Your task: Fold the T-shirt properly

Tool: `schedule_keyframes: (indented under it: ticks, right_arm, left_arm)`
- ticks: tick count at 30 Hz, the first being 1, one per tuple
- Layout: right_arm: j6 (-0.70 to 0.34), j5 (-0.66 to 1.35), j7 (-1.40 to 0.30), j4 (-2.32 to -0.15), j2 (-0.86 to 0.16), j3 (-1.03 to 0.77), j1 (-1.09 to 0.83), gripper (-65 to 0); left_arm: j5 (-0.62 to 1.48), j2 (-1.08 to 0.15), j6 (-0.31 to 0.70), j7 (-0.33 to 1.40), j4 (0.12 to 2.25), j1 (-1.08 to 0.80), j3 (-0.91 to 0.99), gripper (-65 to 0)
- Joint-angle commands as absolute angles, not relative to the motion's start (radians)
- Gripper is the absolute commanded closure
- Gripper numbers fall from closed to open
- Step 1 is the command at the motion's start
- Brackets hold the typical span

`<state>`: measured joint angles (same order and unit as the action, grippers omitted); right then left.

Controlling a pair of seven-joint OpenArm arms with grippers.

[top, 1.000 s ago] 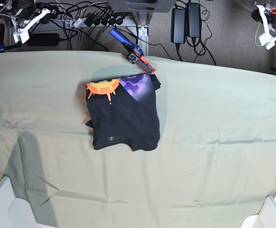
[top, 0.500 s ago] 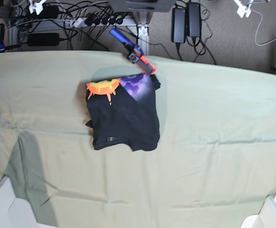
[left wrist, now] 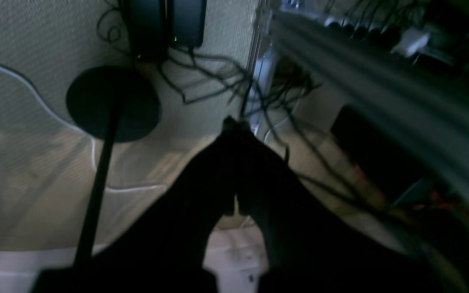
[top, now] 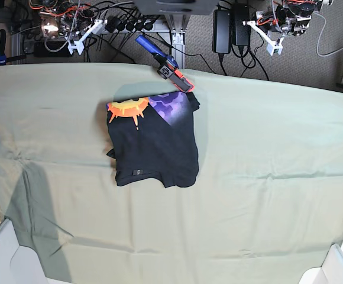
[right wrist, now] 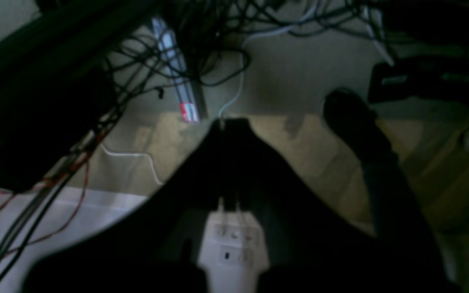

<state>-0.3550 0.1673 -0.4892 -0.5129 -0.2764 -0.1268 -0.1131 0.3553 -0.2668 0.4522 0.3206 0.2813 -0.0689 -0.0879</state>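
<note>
T-shirt [top: 154, 145] is lying folded on the surface [top: 266, 195], nearly done; left gripper [left wrist: 234, 122] and right gripper [right wrist: 234, 122] are staying clenched, empty, beyond the T-shirt's printed edge; reaching back in risks snagging that edge, undoing folds.

Past my counter's [top: 266, 195] far edge, I see grey floor [top: 301, 68] crossed by dark cables [top: 255, 62].

matt black cloth T-shirt [top: 154, 145], creased cloth table cover [top: 266, 207]
</note>
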Motion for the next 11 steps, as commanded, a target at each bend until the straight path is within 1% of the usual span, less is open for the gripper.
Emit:
schedule_keyframes:
  ticks: [1,7,11]
  right_arm:
    - [-0.400,0.152,-0.479,-0.516,-0.286,-0.129,-0.116,0.0]
    - [-0.401,0.119,-0.478,-0.516,-0.252,-0.129,-0.118,0.0]
    - [-0.400,0.120,-0.455,-0.522,-0.237,-0.129,-0.120,0.0]
  left_arm:
    - [0.358,-0.267,0.452,0.311,0.287,-0.057,-0.107,0.0]
    - [0.358,-0.257,0.452,0.303,0.299,-0.047,-0.218,0.0]
    - [0.358,-0.257,0.453,0.287,0.307,-0.048,-0.231,0.0]
